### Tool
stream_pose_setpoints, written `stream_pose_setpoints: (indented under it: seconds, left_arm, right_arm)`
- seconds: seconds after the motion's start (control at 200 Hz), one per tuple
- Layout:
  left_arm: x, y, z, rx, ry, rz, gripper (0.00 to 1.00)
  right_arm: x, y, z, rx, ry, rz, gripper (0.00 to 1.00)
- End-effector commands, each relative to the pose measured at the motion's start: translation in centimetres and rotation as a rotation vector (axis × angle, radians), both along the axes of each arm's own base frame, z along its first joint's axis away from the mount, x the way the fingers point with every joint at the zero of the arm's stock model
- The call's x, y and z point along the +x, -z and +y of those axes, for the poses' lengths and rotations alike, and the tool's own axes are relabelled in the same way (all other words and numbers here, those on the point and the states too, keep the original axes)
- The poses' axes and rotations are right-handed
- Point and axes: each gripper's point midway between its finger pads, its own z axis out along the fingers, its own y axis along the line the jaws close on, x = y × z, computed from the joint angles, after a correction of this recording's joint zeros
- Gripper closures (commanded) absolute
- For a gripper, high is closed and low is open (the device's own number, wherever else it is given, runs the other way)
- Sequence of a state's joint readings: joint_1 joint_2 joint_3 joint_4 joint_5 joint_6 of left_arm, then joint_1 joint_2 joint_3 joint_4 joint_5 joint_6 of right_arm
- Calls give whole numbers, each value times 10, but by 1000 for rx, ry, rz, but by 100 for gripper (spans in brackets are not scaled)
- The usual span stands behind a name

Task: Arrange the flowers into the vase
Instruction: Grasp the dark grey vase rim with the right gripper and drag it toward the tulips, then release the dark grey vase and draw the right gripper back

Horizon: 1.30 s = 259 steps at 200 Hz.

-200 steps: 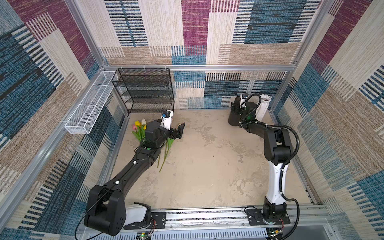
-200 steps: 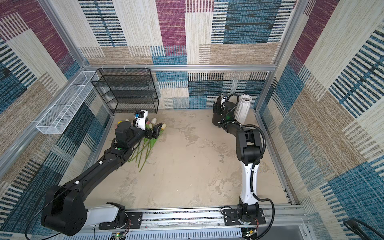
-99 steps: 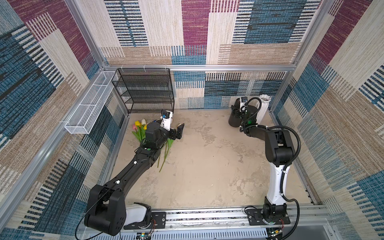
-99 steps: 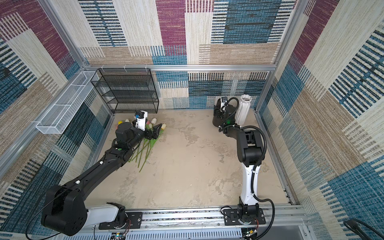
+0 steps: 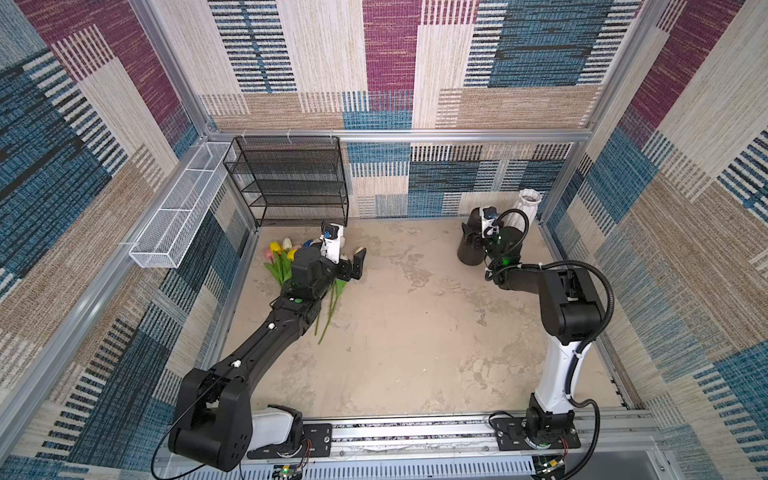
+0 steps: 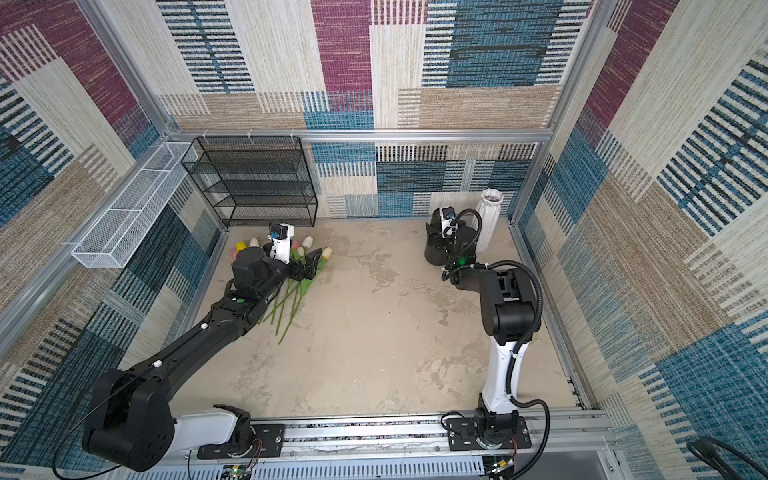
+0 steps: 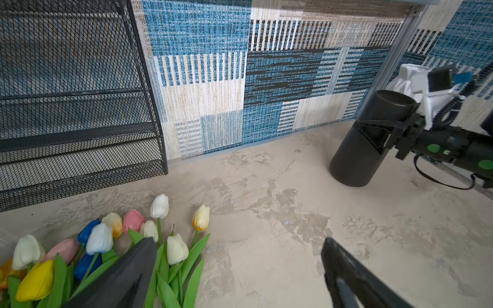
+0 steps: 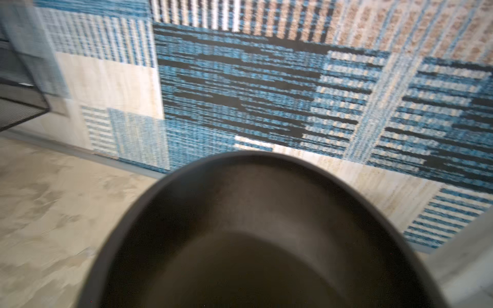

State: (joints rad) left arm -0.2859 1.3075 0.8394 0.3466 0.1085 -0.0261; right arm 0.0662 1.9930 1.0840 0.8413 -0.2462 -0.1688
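Many flowers [image 7: 100, 238] lie bunched beneath the spread left claw [image 7: 238, 244].

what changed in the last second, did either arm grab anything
The right gripper closed onto the upper part of the black vase, and that arm drew back a little toward the near side. The vase seems to have come along with it. The left gripper stayed open above the flowers, which lie where they were, and the white vase kept its corner.
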Motion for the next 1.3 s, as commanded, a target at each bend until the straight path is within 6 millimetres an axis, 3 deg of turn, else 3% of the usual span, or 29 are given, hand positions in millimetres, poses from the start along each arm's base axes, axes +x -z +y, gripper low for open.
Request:
stream_pose_setpoints:
  seconds: [0.0,0.15,0.366,0.466,0.571,0.711,0.911,0.957,1.037,1.247,1.292]
  left_arm:
    - [2,-10,6,-13,-32,-40,0]
    - [1,-4,14,-14,-70,-38,0]
    - [5,8,37,-78,-141,24,1]
    - [7,12,47,-111,-162,47,1]
    - [7,16,52,-106,-171,67,1]
    - [5,21,52,-85,-168,96,1]
    - [3,35,59,-54,-195,139,1]
    - [3,38,61,-49,-202,153,1]
    - [4,45,65,-44,-219,189,1]
    - [8,63,65,-19,-211,301,2]
    - [9,66,66,-12,-213,325,2]
  right_arm:
    - [-34,-45,37,4,-236,-177,38]
    - [-72,-52,77,6,-423,-186,42]
    - [-132,-57,167,-12,-666,-214,44]
    - [-153,-60,202,7,-736,-247,45]
    - [-167,-61,226,42,-796,-267,45]
    - [-174,-52,246,46,-852,-248,45]
    - [-175,-38,259,39,-900,-189,42]
    - [-172,-35,259,36,-889,-176,37]
    - [-164,-32,259,33,-856,-149,18]
    - [-158,-23,256,35,-817,-113,0]
    - [-155,-23,254,37,-802,-107,0]
